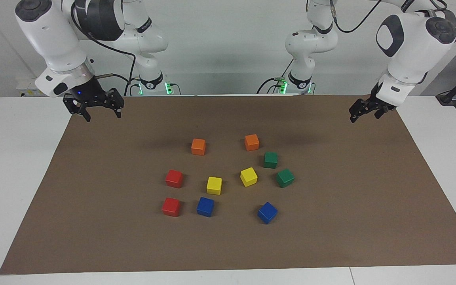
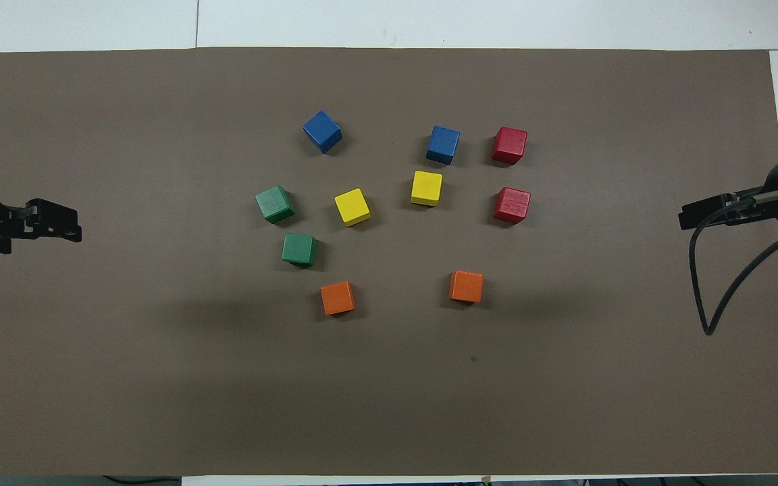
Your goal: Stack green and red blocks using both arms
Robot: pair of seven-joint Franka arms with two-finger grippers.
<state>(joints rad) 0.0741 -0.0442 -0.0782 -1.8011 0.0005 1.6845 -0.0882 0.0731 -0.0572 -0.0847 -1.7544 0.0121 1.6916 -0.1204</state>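
Two green blocks (image 1: 270,159) (image 1: 285,177) lie apart on the brown mat toward the left arm's end; they also show in the overhead view (image 2: 299,249) (image 2: 275,204). Two red blocks (image 1: 174,178) (image 1: 171,206) lie apart toward the right arm's end, also in the overhead view (image 2: 512,205) (image 2: 510,145). My right gripper (image 1: 102,114) hangs open and empty over the mat's edge at its own end (image 2: 720,212). My left gripper (image 1: 365,116) hangs open and empty over the mat's edge at its own end (image 2: 31,233). Both arms wait.
Two orange blocks (image 1: 198,146) (image 1: 251,142) lie nearest the robots. Two yellow blocks (image 1: 214,185) (image 1: 248,176) lie in the middle of the group. Two blue blocks (image 1: 205,206) (image 1: 267,212) lie farthest from the robots. The mat (image 1: 350,221) covers most of the white table.
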